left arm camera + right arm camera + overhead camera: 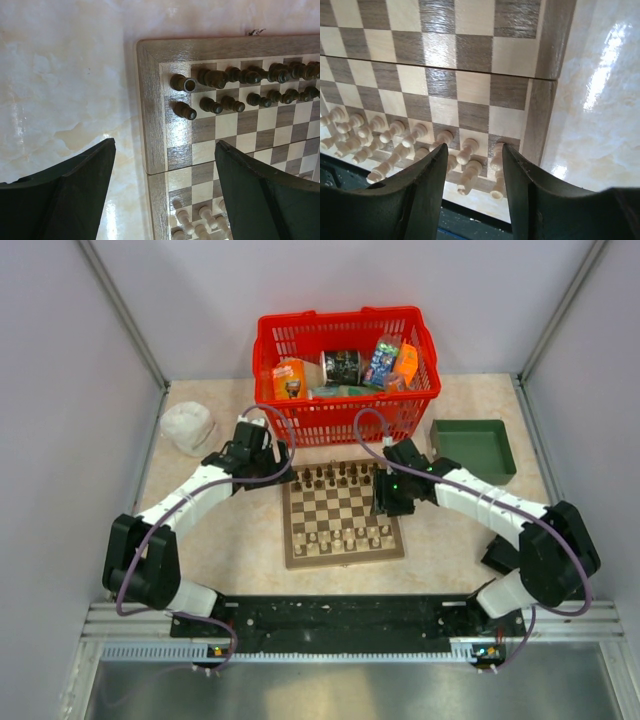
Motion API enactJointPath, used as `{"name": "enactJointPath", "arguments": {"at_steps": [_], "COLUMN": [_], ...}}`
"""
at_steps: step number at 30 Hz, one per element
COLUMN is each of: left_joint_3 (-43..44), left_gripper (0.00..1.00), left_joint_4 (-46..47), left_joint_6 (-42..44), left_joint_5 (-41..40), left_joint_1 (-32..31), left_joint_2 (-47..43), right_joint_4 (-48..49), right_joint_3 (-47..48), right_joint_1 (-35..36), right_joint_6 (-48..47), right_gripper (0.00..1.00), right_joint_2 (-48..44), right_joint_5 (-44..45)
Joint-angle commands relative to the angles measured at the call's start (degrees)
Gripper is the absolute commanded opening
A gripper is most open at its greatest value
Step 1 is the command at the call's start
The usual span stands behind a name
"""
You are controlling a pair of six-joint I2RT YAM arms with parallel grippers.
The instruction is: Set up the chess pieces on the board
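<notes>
Nearest the arm bases, a bare strip of counter [250, 575] separated the mounting rail from the near edge of the board [291, 530]. The board lay flat at mid-counter, its edges parallel to the counter's edges and its fold seam running left to right. The pale chess pieces [345, 538] occupied the two nearest rows, which also ran left to right. The wrist view did not show whether every pale piece stood upright. The right tool [385, 502] [475, 147] hovered over the board's right side, just beyond those rows. Its jaws were released and moderately parted, with nothing clamped between them. The middle squares were unoccupied. The dark chess pieces [335, 476] [235, 90] filled the two far rows. The left tool [283, 462] [166, 145] hung at the board's far-left corner, released, with its jaws spread wide across the left border and nothing between them. Open counter lay to the left of the board, with a narrower stretch to its right. Beyond the far edge, only a slim gap preceded the red basket [340, 318]. A green tray [470, 445] stood far right and a white bundle [187, 427] far left.
</notes>
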Motion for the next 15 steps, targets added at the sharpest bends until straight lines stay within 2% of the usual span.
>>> {"name": "enactJointPath", "arguments": {"at_steps": [1, 4, 12, 15], "left_joint_3": [-0.1, -0.72, -4.23, -6.16], "left_gripper": [0.86, 0.86, 0.88, 0.83], "left_joint_4": [0.43, 0.61, 3.24, 4.38], "left_joint_6": [1.15, 1.07, -1.57, -2.8], "left_joint_5": [0.92, 1.45, 1.54, 1.19], "left_joint_1": [0.24, 0.15, 0.5, 0.59], "left_joint_2": [0.47, -0.05, 0.65, 0.3], "right_joint_4": [-0.13, -0.3, 5.14, 6.29], "right_joint_3": [-1.31, 0.0, -0.87, -1.4], "right_joint_1": [0.37, -1.2, -9.64, -10.79], "right_joint_6": [2.97, 2.71, 2.18, 2.27], "right_gripper": [0.48, 0.48, 0.46, 0.44], "right_joint_2": [-3.14, -2.97, -2.09, -0.52], "right_joint_5": [4.5, 7.84, 6.1, 6.44]}}
